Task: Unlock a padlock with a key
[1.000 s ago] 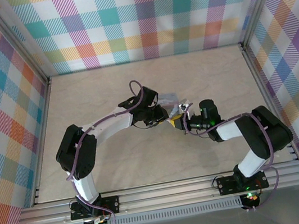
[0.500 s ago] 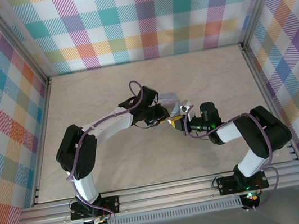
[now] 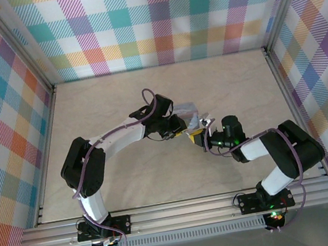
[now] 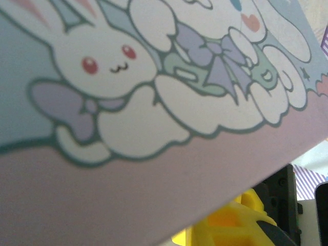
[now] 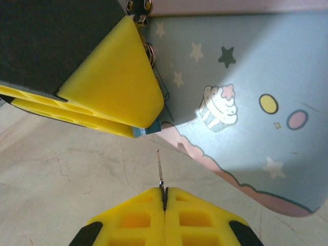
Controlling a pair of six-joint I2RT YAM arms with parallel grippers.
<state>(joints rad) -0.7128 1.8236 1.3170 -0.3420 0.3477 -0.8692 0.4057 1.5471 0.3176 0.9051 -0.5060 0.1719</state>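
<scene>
Clearly, the right wrist view carries the risk. The right gripper is clenched on the key, whose thin blade sticks out edge-on toward the padlock but stands apart from it. Only a dark-blue corner of that padlock peeks from the yellow fingertips of the left gripper, which seems clamped on it, just beside the tin. We judge that so thin a blade could twist or slip between the pads if it meets the lock body instead of the keyway, which we cannot see. A hard push might also rock the lock in its grip or shove the tin.

From the left wrist, the tin and its bunny print sit very close to the lens, so we get no check on alignment there.

From the top, the left gripper and right gripper meet at the middle of the table, tips nearly touching. Against a second ago, the right arm's wrist and elbow have swung lower and outward while its fingertips kept their place. The left arm has not moved.
</scene>
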